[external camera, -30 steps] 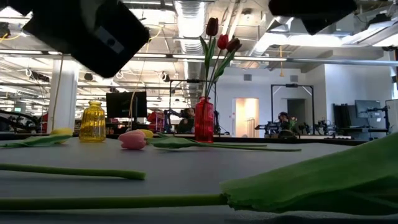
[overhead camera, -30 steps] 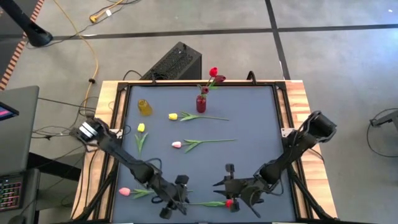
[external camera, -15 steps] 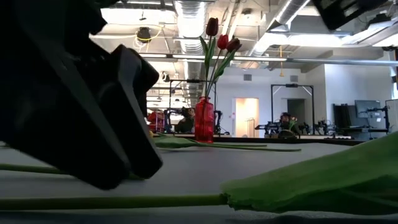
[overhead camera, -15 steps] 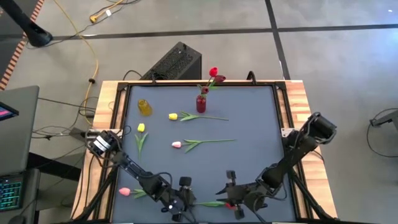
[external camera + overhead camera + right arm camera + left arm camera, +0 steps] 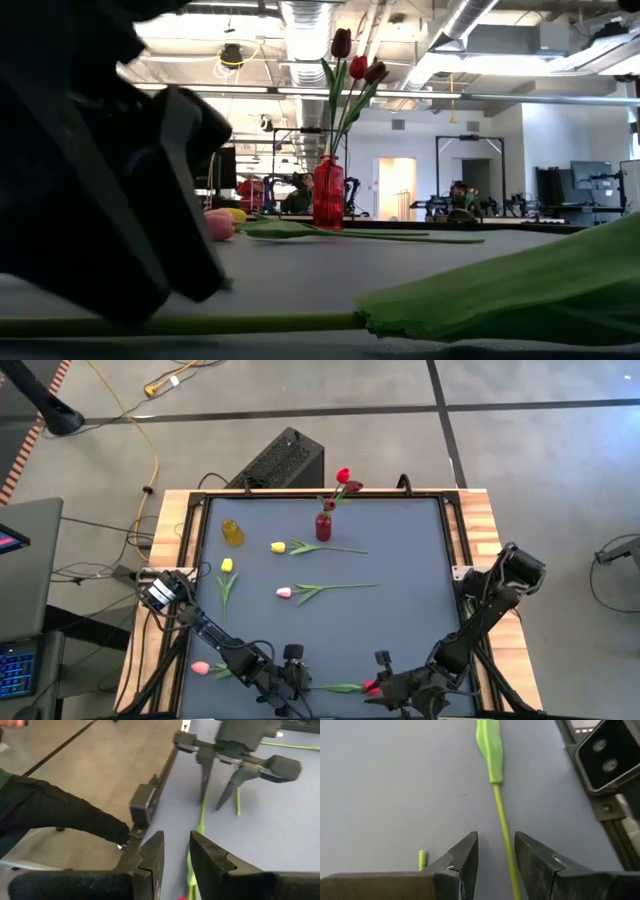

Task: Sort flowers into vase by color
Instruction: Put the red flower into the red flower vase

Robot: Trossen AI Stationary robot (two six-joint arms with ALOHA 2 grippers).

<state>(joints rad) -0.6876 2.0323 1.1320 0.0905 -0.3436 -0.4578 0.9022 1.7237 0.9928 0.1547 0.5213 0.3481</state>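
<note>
My left gripper (image 5: 496, 865) sits low at the near edge of the table (image 5: 400, 550), fingers parted a narrow way. The thin green stem (image 5: 501, 815) of the red tulip (image 5: 371, 686) runs straight through the gap between them; I cannot tell whether either finger actually presses on it. Its leaf (image 5: 490, 742) lies flat on the mat just ahead of my fingertips.

My right gripper (image 5: 176, 855) is raised over the near edge, likewise narrowly parted, with the same stem passing below its fingers and a bit of red at the base. It faces my left gripper (image 5: 220, 785), which straddles the stem farther along.

The flower lies on the table below my right gripper. The red vase (image 5: 323, 526) with its red tulips stands well apart at the far side.
</note>
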